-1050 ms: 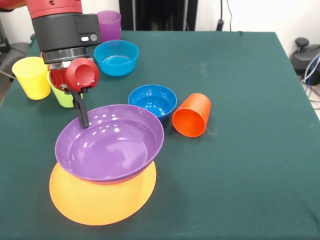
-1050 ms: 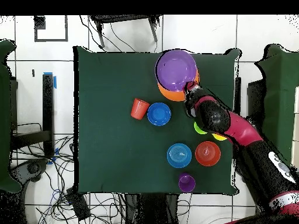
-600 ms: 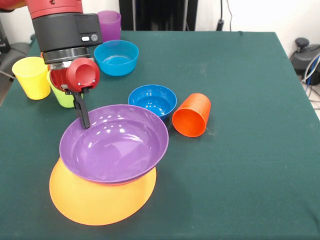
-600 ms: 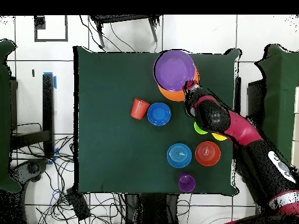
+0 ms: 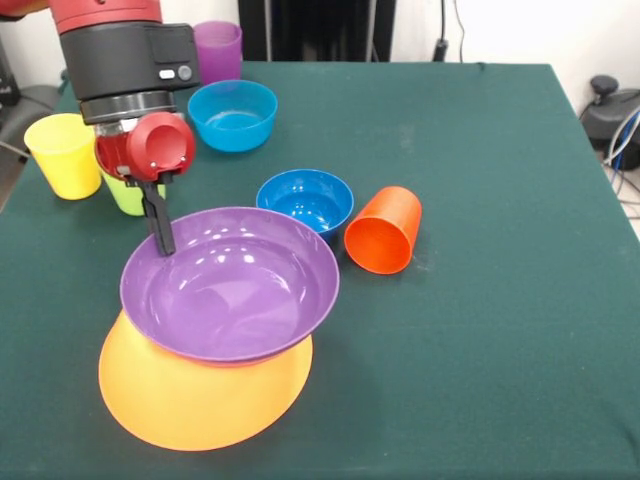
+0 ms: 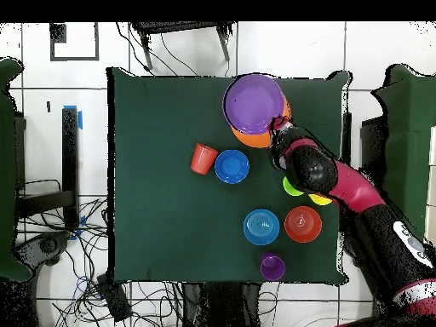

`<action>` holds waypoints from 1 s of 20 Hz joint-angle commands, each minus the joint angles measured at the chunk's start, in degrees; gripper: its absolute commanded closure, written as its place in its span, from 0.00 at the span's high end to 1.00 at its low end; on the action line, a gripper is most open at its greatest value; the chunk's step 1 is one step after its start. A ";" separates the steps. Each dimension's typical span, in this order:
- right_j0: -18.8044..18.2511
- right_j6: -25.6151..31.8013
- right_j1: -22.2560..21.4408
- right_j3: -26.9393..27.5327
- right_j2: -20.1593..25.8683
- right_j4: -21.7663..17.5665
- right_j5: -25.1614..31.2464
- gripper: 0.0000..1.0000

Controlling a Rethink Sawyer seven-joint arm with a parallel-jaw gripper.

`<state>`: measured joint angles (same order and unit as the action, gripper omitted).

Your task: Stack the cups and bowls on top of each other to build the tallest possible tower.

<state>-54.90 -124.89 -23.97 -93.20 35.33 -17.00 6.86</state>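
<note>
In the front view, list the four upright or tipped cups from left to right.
yellow cup → lime green cup, partly hidden behind the arm → purple cup → orange-red cup, lying on its side.

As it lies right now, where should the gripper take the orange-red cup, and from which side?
The orange-red cup lies on its side on the table, open mouth facing the camera in the front view. Probably best to come from above and close across its tapered wall near the middle; the rim offers little.
</note>
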 commanded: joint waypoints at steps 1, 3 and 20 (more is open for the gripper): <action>-0.47 6.37 -1.90 0.96 1.04 -3.92 7.76 0.00; -0.82 6.57 -2.37 0.83 1.28 -3.79 8.38 0.00; -0.28 5.01 1.13 1.47 1.55 -5.16 4.89 0.00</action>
<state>-57.51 -124.89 -25.63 -93.21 35.56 -17.02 9.30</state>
